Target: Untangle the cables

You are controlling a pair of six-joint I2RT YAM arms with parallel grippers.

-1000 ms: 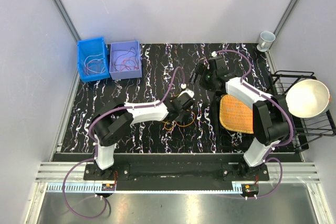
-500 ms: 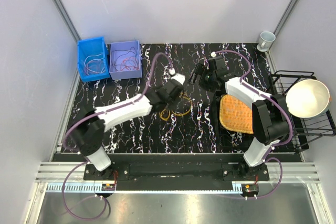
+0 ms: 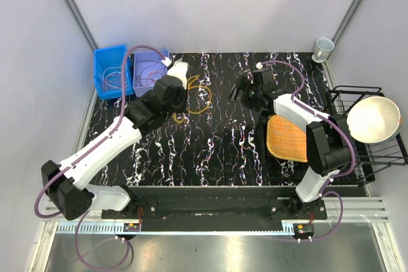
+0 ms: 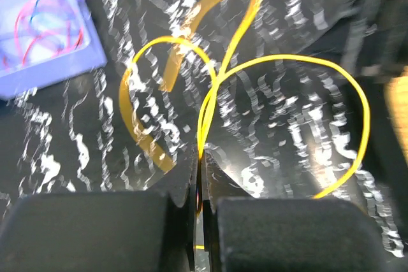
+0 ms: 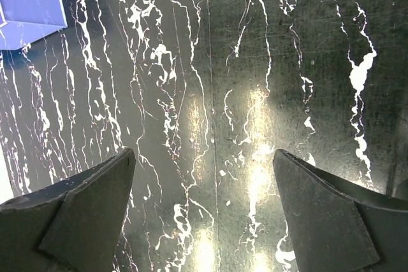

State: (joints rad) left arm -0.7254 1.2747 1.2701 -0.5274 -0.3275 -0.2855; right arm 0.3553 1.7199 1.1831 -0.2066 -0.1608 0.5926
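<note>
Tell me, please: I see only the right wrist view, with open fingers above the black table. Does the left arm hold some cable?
Observer: Yes. The left gripper is shut on a yellow cable.
Operator: Where is it now?
Observer: In the top view it is just right of the purple bin, at the far side of the table.
Operator: Is this bin empty?
Observer: No, red and blue cables lie in it.
</note>
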